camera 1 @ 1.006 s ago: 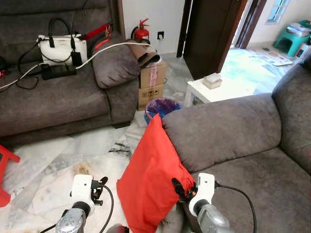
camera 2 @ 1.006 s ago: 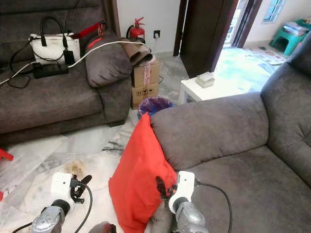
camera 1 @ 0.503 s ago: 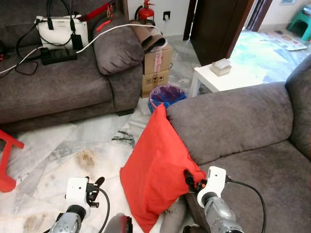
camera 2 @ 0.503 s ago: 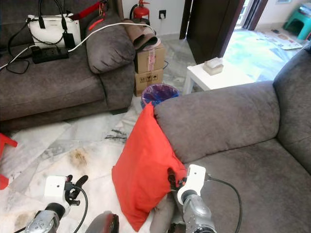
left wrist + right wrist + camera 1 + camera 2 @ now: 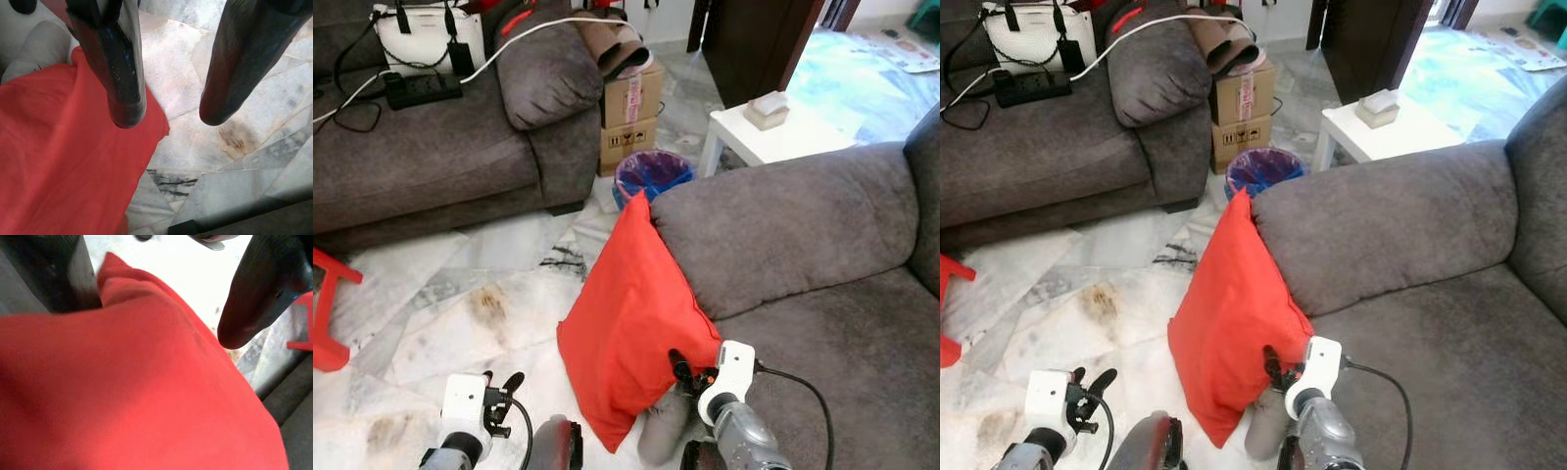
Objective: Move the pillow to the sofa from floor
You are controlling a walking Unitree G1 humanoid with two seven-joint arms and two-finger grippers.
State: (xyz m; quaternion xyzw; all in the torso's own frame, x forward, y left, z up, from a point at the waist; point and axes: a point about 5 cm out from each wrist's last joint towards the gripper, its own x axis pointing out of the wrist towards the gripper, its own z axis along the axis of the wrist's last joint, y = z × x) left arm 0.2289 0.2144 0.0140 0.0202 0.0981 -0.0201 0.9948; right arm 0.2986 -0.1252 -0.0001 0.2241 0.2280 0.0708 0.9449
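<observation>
A red pillow (image 5: 631, 323) stands on its corner on the marble floor and leans against the armrest of the grey sofa (image 5: 783, 235) on my right. My right gripper (image 5: 677, 366) sits at the pillow's lower right edge. In the right wrist view its fingers (image 5: 259, 298) are spread, open, with red pillow fabric (image 5: 122, 396) lying between them. My left gripper (image 5: 504, 385) is low at the left, apart from the pillow. It is open in the left wrist view (image 5: 171, 110), above bare floor, with the pillow's corner (image 5: 58, 161) beside one finger.
A second grey sofa (image 5: 431, 166) at the back left carries a white handbag (image 5: 421, 29) and cables. Cardboard boxes (image 5: 631, 108), a blue-lined bin (image 5: 653, 174) and a small white table (image 5: 773, 137) stand behind the pillow. A red stool (image 5: 328, 313) is at the left edge.
The camera has tilted down, so the scene has slid upward. The pillow still leans on the armrest with my right gripper at its lower edge; my left gripper sits lower in view.
</observation>
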